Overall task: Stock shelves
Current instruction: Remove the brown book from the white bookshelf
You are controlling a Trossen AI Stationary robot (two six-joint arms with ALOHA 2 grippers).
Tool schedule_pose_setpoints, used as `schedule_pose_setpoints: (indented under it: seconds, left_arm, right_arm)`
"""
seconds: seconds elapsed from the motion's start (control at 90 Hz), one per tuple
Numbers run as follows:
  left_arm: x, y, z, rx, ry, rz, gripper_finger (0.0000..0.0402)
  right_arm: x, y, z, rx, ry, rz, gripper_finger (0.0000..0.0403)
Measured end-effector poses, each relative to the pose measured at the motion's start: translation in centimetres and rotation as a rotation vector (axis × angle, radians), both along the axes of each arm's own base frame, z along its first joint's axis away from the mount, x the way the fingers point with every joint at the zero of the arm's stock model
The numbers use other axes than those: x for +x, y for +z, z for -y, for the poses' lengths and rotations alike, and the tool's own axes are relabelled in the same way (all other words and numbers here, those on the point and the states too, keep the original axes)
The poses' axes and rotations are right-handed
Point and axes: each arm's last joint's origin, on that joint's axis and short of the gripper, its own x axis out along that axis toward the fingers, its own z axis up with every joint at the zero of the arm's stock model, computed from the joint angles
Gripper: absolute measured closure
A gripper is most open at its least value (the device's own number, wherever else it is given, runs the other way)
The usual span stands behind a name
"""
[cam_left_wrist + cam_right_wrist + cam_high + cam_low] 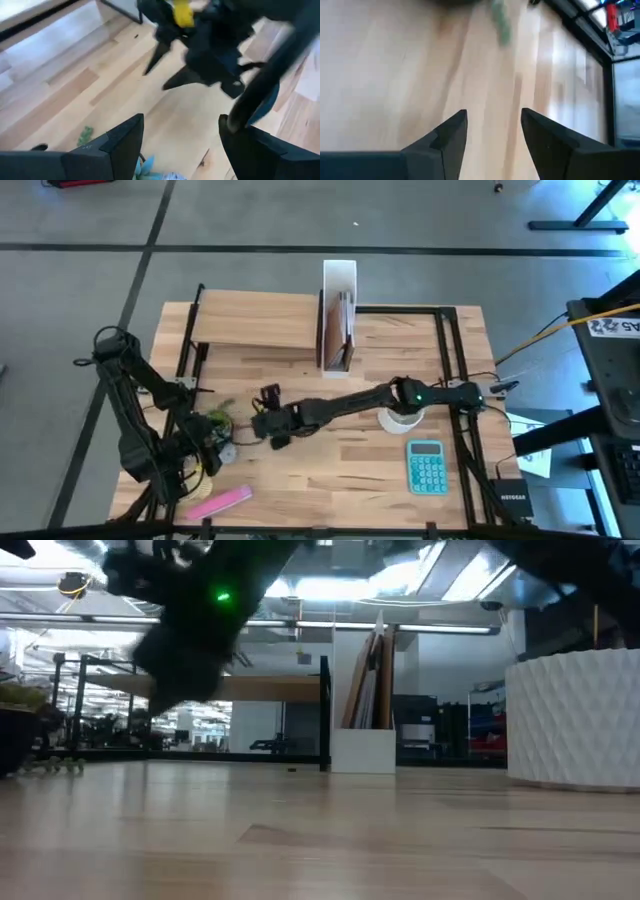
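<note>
The shelves stand at the table's far side: a raised light-wood plank shelf (pixel 255 320) on a black frame, and a tall white file box (pixel 338 330) with brown boards inside, also in the low view (pixel 365 745). My right gripper (pixel 263 415) reaches across to the table's middle left and is open over bare wood (pixel 494 117). My left gripper (pixel 220 442) hovers open (pixel 180 125) at the near left, beside a green leafy item (pixel 216 421). Its wrist view faces the right gripper's fingers (pixel 165 55). Neither gripper holds anything.
A teal calculator (pixel 428 467) lies near the right front. A white ribbed cup (pixel 398 419) sits under the right arm and shows large in the low view (pixel 575 720). A pink flat item (pixel 220 502) lies at the near left edge. Black rails (pixel 448 350) border the tabletop.
</note>
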Motion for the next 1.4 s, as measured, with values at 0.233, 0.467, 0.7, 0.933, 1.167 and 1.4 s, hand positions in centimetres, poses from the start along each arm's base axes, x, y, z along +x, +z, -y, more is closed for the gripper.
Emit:
schedule_pose_setpoints:
  seconds: [0.233, 0.467, 0.7, 0.933, 1.167, 1.4]
  left_arm:
    - [0.2, 0.2, 0.0, 0.047, -0.015, 0.092, 0.0163]
    - [0.5, -0.2, 0.4, 0.115, -0.038, 0.142, 0.0163]
    - [1.0, -2.8, 1.3, 0.165, -0.037, 0.131, 0.0163]
    - [1.4, -5.2, 2.0, 0.156, -0.026, 0.183, 0.0163]
    - [1.9, -5.7, 2.5, 0.211, -0.048, 0.301, 0.0163]
    - [2.7, -5.5, 2.2, 0.291, -0.054, 0.361, 0.0163]
  right_arm:
    - [-6.0, 4.0, -1.8, -0.053, 0.02, -0.364, 0.0231]
    - [-11.3, 12.3, -2.1, 0.012, -0.054, -0.332, 0.0231]
    - [-18.7, 21.7, -2.5, 0.065, -0.267, 0.032, 0.0231]
    - [-26.4, 21.5, -3.7, 0.074, -0.454, 0.261, 0.0231]
    - [-29.9, 11.8, -3.1, 0.049, -0.659, 0.601, 0.023]
    - [-26.7, 4.5, -0.3, 0.109, -0.781, 0.795, 0.0189]
